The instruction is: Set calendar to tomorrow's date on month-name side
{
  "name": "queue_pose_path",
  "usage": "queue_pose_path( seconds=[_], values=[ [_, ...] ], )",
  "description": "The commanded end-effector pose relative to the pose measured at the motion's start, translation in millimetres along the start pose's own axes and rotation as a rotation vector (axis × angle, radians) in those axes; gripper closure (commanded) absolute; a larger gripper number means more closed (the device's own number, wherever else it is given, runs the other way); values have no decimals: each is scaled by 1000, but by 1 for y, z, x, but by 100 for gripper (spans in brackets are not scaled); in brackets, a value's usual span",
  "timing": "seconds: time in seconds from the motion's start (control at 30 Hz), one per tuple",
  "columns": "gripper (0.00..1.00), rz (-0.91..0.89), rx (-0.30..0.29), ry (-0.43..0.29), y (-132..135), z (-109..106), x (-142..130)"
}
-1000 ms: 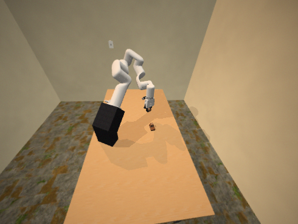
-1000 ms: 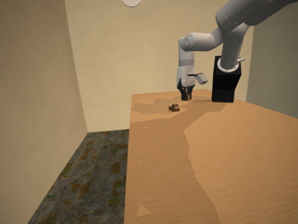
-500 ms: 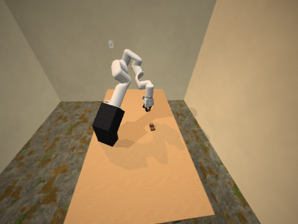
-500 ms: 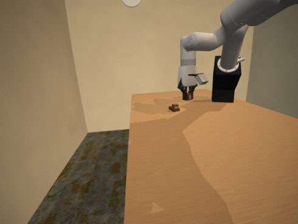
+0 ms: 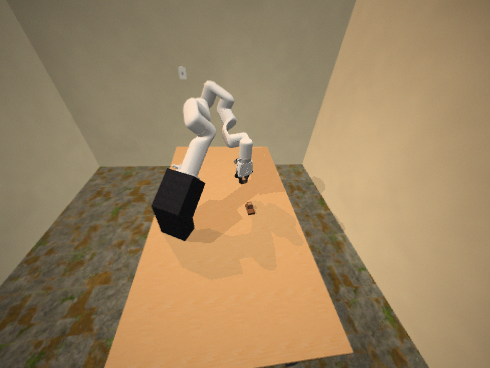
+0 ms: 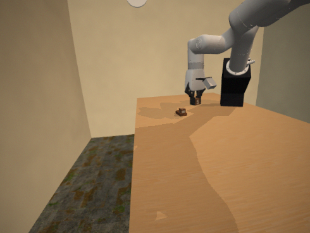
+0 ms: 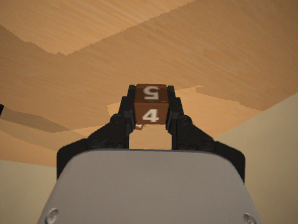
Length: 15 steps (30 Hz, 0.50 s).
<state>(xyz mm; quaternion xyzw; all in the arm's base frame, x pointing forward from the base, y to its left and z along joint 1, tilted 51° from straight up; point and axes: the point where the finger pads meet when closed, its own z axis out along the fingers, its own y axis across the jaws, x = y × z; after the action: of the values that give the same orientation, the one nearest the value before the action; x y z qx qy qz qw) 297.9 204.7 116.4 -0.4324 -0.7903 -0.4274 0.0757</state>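
Observation:
My gripper (image 5: 243, 179) (image 6: 196, 100) (image 7: 151, 95) is shut on a brown wooden calendar cube (image 7: 150, 105) (image 6: 197, 100). In the wrist view the cube shows a white 4 on the face toward the camera and an upside-down 5 on the face above it. I hold the cube in the air over the far part of the table (image 5: 235, 310) (image 6: 253, 164). The small brown calendar tray (image 5: 250, 210) (image 6: 181, 111) stands on the table, apart from the gripper and nearer the camera in the top view. It holds one cube; its digits are too small to read.
The arm's black base block (image 5: 177, 202) (image 6: 235, 85) stands on the table's far part, left of the tray in the top view. Walls close in behind and on both sides. The table's edges drop to a mottled floor (image 5: 70, 260).

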Motion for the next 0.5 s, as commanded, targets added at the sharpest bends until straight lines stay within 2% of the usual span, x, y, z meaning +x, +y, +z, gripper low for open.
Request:
queue_pose_path(
  seconds=[0.0,0.2,0.27,0.47],
  values=[
    [71,1,-1,-1,0,9,-1],
    [71,1,-1,-1,1,33,0],
    [71,1,-1,-1,1,33,0],
    [71,1,-1,-1,1,63,0]
  ],
)
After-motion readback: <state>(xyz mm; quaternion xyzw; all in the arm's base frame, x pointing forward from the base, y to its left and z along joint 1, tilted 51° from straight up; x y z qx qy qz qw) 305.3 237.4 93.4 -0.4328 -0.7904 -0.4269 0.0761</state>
